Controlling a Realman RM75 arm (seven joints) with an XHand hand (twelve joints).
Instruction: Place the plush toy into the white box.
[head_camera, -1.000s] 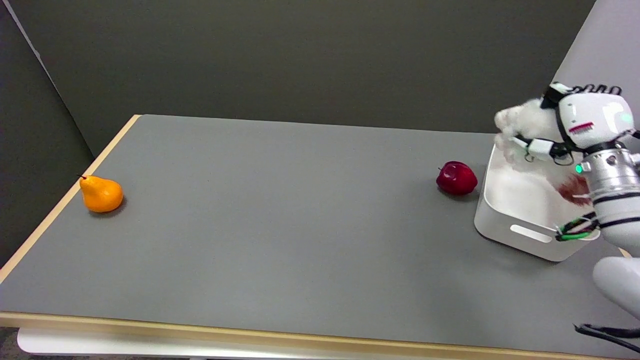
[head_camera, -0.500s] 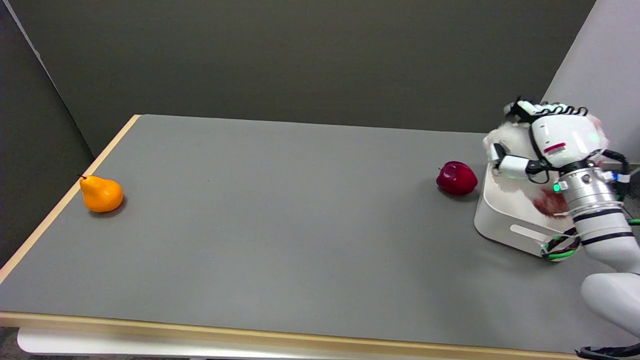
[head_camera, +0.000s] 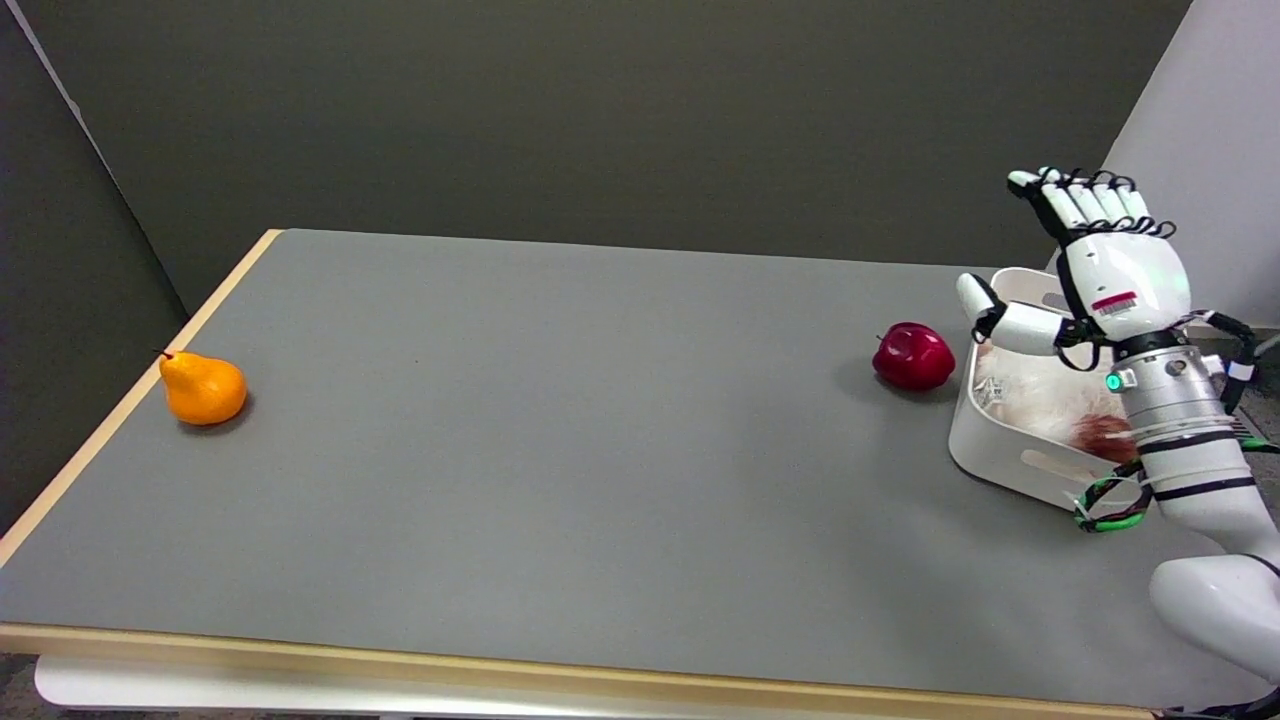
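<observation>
Lying inside the box (head_camera: 1000, 455) near the tabletop's (head_camera: 560, 440) right edge, the toy (head_camera: 1040, 403) rests free; above it the right hand (head_camera: 1095, 275) hangs spread, holding nothing.

The toy (head_camera: 1040, 405) lies in the box (head_camera: 1000, 455) by the table's (head_camera: 560, 450) right edge; the apple (head_camera: 912, 356) sits just left of it, the pear (head_camera: 202, 388) by the left edge.

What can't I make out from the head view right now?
- Plush toy: its right end is hidden behind the right hand's wrist.
- White box: far right side covered by the arm, so its full interior is unseen.
- Toy's features: too blurred to read.
</observation>
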